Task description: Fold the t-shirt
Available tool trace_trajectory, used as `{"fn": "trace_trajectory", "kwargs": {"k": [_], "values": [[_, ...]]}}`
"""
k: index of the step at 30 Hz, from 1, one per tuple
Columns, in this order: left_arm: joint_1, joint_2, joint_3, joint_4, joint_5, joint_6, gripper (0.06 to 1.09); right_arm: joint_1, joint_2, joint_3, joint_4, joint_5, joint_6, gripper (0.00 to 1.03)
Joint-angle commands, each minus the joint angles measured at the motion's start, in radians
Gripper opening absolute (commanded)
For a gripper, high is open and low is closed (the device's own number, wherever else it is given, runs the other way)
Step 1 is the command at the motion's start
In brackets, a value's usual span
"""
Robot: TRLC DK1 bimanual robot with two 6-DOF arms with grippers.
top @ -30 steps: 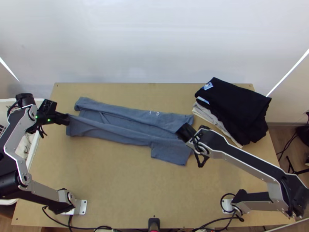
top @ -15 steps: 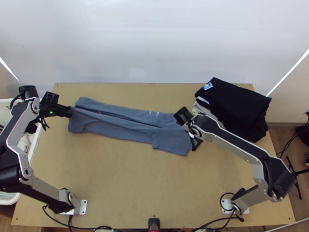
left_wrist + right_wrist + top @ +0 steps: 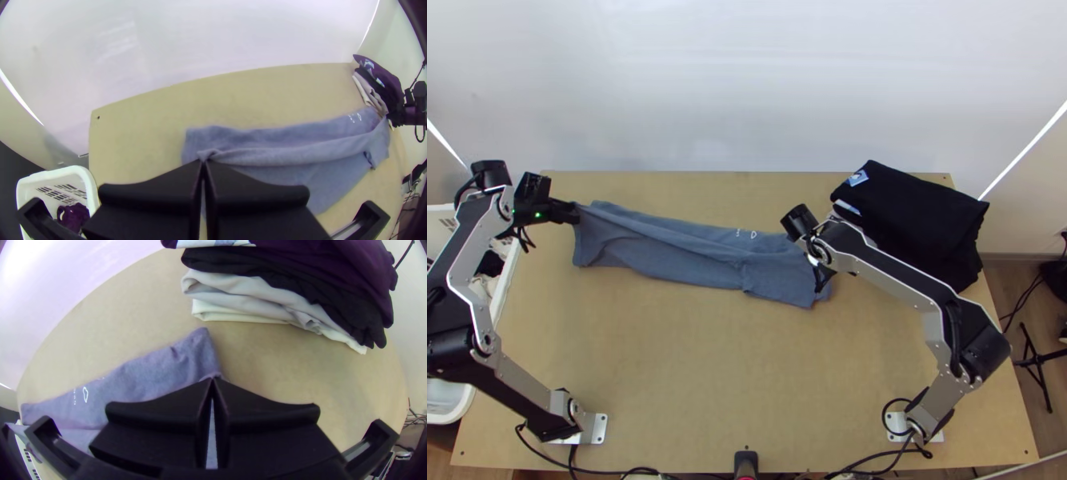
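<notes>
The blue t-shirt [image 3: 691,254] lies as a long folded strip across the table's upper middle, its near layer lifted at both ends. At its left end my left gripper [image 3: 574,211] holds a raised edge; in the left wrist view that gripper [image 3: 203,162] is shut on a pinch of the cloth [image 3: 284,155]. Over the strip's right end stands my right gripper [image 3: 819,268], partly hidden by its own wrist. The right wrist view has this gripper [image 3: 213,379] shut on the t-shirt's edge [image 3: 147,373], close to a corner.
A stack of folded clothes, black on top [image 3: 911,220] with grey and white below, sits at the table's back right. A white basket [image 3: 92,191] with clothes inside stands beyond the table's left edge. Bare wood [image 3: 691,368] lies in front of the t-shirt.
Both grippers have moved up the picture, toward the table's far side, drawing the t-shirt's near layer with them. The strip has become narrower, and its near edge lies farther back.
</notes>
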Motion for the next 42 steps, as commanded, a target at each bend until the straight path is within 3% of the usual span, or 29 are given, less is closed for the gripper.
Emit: {"fn": "trace_trajectory", "kwargs": {"k": [1,16,42], "values": [[-0.032,0.073,0.067,0.014,-0.029,-0.030,0.09,-0.003,0.059,0.052,0.010,0.019,0.015,0.03],[-0.029,0.139,0.080,0.019,-0.046,-0.053,0.09,-0.006,0.112,0.080,0.010,0.117,0.092,0.03],[-0.010,0.148,0.030,0.065,-0.054,-0.081,0.10,-0.019,0.141,0.146,0.001,0.144,0.165,0.03]]}}
